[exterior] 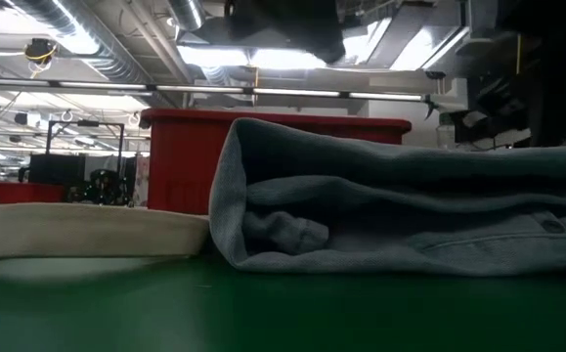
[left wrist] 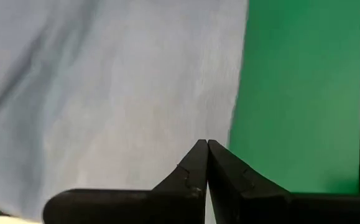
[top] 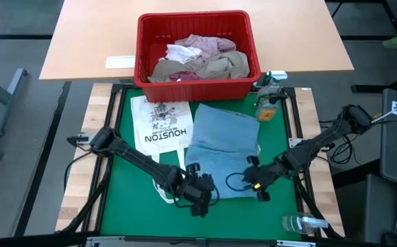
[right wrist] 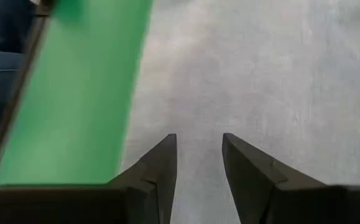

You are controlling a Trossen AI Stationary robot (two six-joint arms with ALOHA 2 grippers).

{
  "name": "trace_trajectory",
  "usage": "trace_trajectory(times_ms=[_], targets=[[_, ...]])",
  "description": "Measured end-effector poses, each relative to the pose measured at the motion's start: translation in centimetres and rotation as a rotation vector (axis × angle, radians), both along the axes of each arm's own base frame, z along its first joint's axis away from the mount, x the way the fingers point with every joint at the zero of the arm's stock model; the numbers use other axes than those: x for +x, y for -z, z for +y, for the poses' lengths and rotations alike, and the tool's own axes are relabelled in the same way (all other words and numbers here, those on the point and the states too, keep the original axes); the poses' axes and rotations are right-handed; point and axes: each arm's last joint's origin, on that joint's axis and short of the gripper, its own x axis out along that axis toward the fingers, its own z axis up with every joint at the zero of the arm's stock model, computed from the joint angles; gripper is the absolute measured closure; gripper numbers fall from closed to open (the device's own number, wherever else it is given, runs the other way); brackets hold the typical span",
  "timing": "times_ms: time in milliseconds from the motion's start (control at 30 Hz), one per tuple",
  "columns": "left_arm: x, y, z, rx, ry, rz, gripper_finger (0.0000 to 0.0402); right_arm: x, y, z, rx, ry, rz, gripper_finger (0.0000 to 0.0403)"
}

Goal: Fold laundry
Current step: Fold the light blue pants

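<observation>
A light blue-grey garment (top: 222, 147) lies folded flat on the green mat (top: 126, 171). In the low view its open, layered edge faces the camera. More laundry (top: 198, 58), pink, white and tan, lies heaped in the red basket (top: 143, 48) at the far side. My left gripper (left wrist: 207, 144) is shut and hangs over the garment's near left corner (top: 199, 195). My right gripper (right wrist: 198, 140) is open over the garment's near right part (top: 258, 186), with nothing between its fingers.
A white tote bag (top: 160, 123) printed HOUSTON lies on the mat left of the garment. A bottle with an orange label (top: 268, 103) stands at the mat's far right corner, and a clear spray bottle (top: 301, 223) lies near the right front. A wooden table (top: 81, 41) carries the basket.
</observation>
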Motion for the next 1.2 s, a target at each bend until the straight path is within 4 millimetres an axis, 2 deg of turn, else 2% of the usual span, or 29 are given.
trace_trajectory(times_ms=[200,467,633,767,900,1200], targets=[[0.4,4.0,-1.2,0.034,0.016,0.113,0.0398,0.1,1.9,0.9,-0.019,0.007,0.1,0.0274],[1.1,8.5,-1.6,0.045,0.032,0.221,0.0398,0.8,5.7,1.9,-0.1,-0.005,0.229,0.0274],[1.3,10.2,-1.9,0.024,0.048,0.268,0.0398,0.9,6.8,1.9,-0.128,-0.004,0.274,0.0274],[1.2,10.3,-2.2,0.025,0.055,0.272,0.0398,0.9,6.7,1.9,-0.126,-0.005,0.275,0.0274],[0.9,9.5,-2.1,0.012,0.059,0.278,0.0398,0.8,6.4,1.8,-0.111,-0.012,0.272,0.0274],[-0.6,5.7,-2.1,-0.007,0.08,0.266,0.0398,0.1,3.9,1.6,-0.025,-0.044,0.232,0.0274]])
